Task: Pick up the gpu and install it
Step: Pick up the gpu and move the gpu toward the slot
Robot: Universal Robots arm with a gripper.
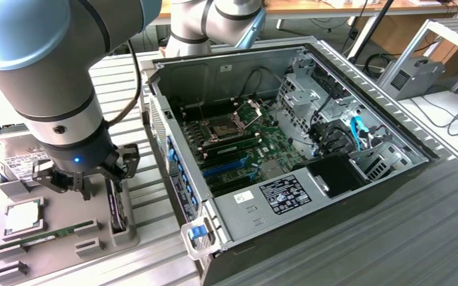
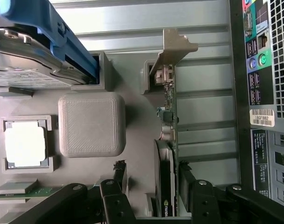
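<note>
The gpu [image 2: 169, 116] stands on its thin edge in a slot of the grey parts holder [image 2: 90, 123], its silver bracket [image 2: 175, 46] at the far end. In the exterior view the gpu [image 1: 116, 208] is a dark slim card at the holder's right side, left of the computer case. My gripper [image 2: 150, 172] is open, and its black fingers [image 2: 117, 179] straddle the card's near end, one on each side. Whether the pads touch the card I cannot tell. From outside, the gripper [image 1: 102, 179] hangs low over the holder, just above the card.
The holder [image 1: 62, 250] also carries a hard drive [image 1: 10, 155] in a blue frame, a processor [image 1: 22, 217] and a green memory stick [image 1: 42, 235]. The open computer case [image 1: 293, 149] lies at the exterior view's right, with blue motherboard slots [image 1: 229, 164] exposed.
</note>
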